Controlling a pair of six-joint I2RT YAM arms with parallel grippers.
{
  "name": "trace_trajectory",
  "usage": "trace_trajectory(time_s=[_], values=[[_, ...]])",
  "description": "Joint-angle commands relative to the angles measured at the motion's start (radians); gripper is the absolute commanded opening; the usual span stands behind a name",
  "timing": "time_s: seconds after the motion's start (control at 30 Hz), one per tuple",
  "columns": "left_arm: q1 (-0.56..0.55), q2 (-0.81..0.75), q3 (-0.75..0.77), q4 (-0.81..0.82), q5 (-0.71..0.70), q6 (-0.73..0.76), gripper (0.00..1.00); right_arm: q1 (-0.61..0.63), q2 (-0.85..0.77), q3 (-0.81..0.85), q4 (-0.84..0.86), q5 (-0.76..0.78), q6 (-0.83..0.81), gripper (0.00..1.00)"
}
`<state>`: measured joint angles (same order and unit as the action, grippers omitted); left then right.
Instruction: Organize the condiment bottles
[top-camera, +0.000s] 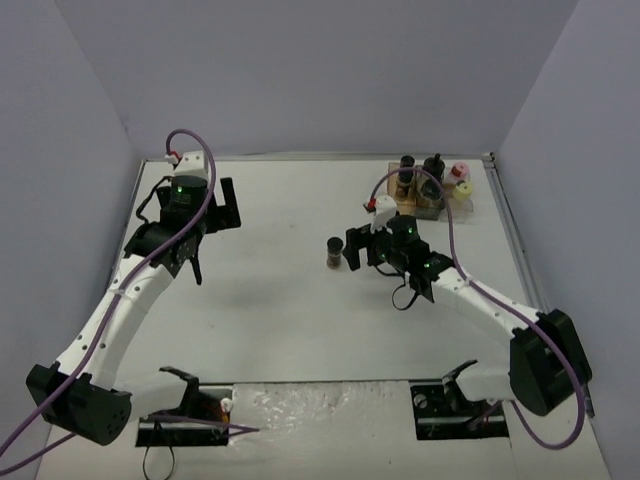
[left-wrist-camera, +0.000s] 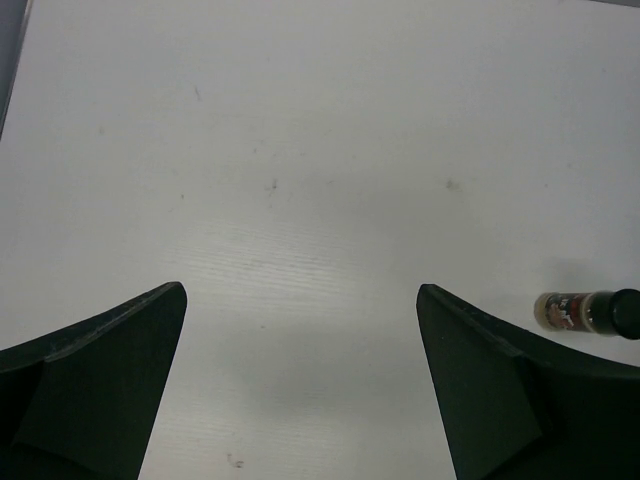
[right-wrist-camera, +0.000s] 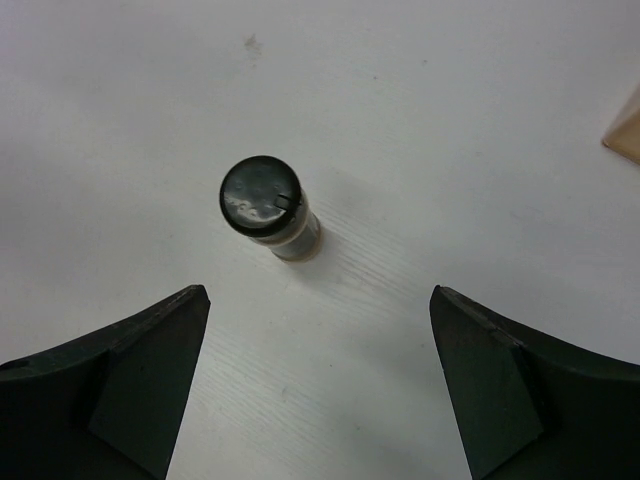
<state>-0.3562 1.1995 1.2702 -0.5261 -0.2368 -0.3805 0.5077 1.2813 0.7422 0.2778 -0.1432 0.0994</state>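
Note:
One black-capped spice jar (top-camera: 333, 252) stands alone on the white table, left of the tray. My right gripper (top-camera: 362, 250) is open just right of it. In the right wrist view the jar (right-wrist-camera: 270, 210) stands upright a little ahead of the open, empty right gripper (right-wrist-camera: 320, 295), slightly left of centre. Several other jars sit in the tray at the back right: two with black caps (top-camera: 407, 163) (top-camera: 434, 163), one pink (top-camera: 460, 172), one yellow (top-camera: 463, 190). My left gripper (top-camera: 212, 235) is open and empty over bare table (left-wrist-camera: 301, 295); the lone jar (left-wrist-camera: 585, 312) shows at the right edge of its view.
The tray (top-camera: 428, 208) sits near the table's back right corner; its amber corner shows in the right wrist view (right-wrist-camera: 625, 135). Walls enclose the table on three sides. Purple cables loop over both arms.

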Motion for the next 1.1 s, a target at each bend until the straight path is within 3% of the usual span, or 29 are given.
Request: trace_trajectory(time_s=[0.0, 0.17, 0.4, 0.83, 1.07], values=[[0.047, -0.125, -0.080, 0.081, -0.050, 0.071, 0.97, 0.044, 0.096, 0.095, 0.130, -0.027, -0.047, 0.88], [0.075, -0.209, -0.219, 0.152, -0.055, 0.063, 0.97, 0.073, 0.224, 0.145, 0.163, -0.033, -0.053, 0.83], [0.079, -0.209, -0.232, 0.149, -0.070, 0.096, 0.97, 0.098, 0.352, 0.218, 0.178, -0.035, -0.058, 0.72], [0.069, -0.232, -0.236, 0.153, -0.067, 0.108, 0.97, 0.107, 0.366, 0.210, 0.183, 0.020, -0.051, 0.25], [0.066, -0.241, -0.241, 0.155, -0.065, 0.111, 0.97, 0.044, 0.294, 0.275, 0.121, 0.104, -0.075, 0.18]])
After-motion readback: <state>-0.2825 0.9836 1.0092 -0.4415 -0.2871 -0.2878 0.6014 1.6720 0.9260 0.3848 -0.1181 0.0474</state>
